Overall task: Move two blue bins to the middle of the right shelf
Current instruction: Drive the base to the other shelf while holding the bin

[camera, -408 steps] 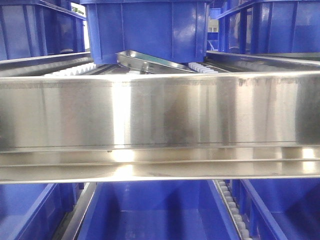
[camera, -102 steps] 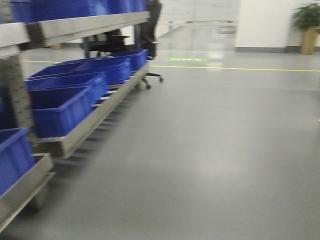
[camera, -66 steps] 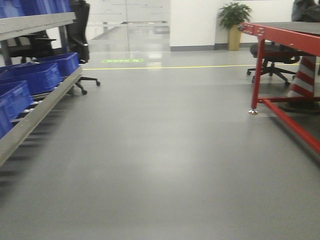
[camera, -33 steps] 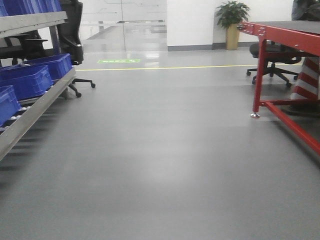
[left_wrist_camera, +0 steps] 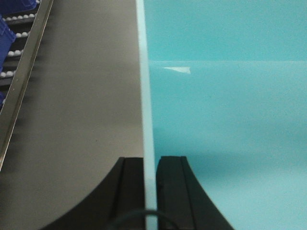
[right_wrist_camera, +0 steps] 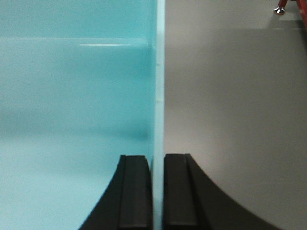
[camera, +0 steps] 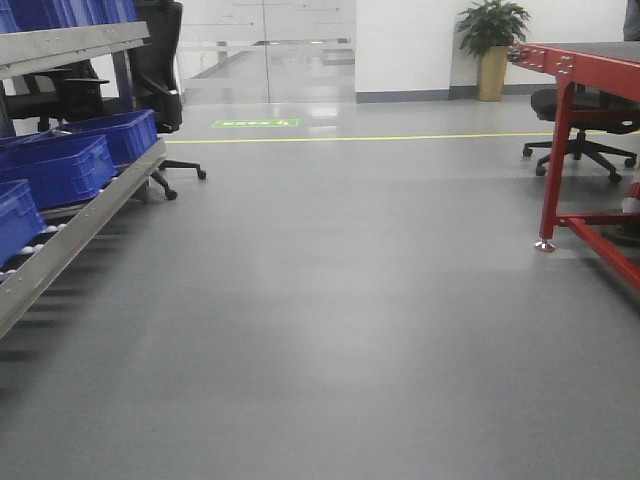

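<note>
**Left pincer** (left_wrist_camera: 149,160): two black fingers (left_wrist_camera: 130,191) closed narrow on the thin upright wall of the held bin (left_wrist_camera: 225,120). One finger is outside the wall and one inside, both touching it.

**Right pincer** (right_wrist_camera: 158,158): in the same state, with black fingers (right_wrist_camera: 136,191) clamped narrow on the opposite upright wall of the bin, one on each side.

**Held bin**: it reads as pale turquoise in both wrist views. Its hollow lies to the right of the left pincer and to the left of the right one, so it hangs between the two arms above the floor (camera: 330,300). The front view does not show it. Whether one bin or two nested bins are held, I cannot tell.

**Floor**: grey, smooth and slightly glossy, with a yellow line (camera: 350,137) across the far part. A green marking (camera: 255,123) lies just beyond the line.

**Left shelf** (camera: 75,225): a steel roller rack running along the left side. Blue bins (camera: 55,170) stand in a row on its low tier, and more blue sits on the tier above. Its rail and white rollers also show at the left edge of the left wrist view.

**Black office chair** (camera: 160,70): stands at the far end of that shelf.

**Red surface** (camera: 560,130): a red metal frame at the right edge, one foot resting on the floor. A second chair (camera: 585,110) is behind it.

**Potted plant** (camera: 492,25): stands by the far white wall.
</note>
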Robot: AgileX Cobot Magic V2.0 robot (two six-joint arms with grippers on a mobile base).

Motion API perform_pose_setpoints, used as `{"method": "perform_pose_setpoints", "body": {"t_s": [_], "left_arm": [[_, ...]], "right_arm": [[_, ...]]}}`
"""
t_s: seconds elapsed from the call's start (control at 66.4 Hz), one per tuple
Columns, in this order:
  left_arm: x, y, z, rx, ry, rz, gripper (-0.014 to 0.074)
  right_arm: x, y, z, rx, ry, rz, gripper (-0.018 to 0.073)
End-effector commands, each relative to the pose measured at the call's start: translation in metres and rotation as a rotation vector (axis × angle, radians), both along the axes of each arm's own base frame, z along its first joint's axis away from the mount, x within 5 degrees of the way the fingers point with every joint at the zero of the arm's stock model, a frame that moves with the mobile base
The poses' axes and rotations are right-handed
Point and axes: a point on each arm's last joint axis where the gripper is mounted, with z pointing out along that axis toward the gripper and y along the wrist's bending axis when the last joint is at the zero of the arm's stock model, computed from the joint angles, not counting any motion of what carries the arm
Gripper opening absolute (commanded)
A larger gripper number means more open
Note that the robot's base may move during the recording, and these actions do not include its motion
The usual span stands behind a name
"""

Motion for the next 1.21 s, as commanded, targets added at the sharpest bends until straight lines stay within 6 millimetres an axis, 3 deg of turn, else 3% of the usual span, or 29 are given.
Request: {"method": "perform_pose_setpoints", "body": {"t_s": [0.0, 1.19], "left_arm": [[-0.0025, -0.0014, 0.0119, -0.012, -0.085, -0.035, -0.0111], [-0.0025, -0.0013, 0.012, -0.01, -0.086, -0.035, -0.0111]], "right_arm": [[-0.0006, -0.0023, 0.0091, -0.002, -0.063, 0.001, -0.0153], [-0.0006, -0.0023, 0.0091, -0.002, -0.063, 0.001, -0.0153]]}}
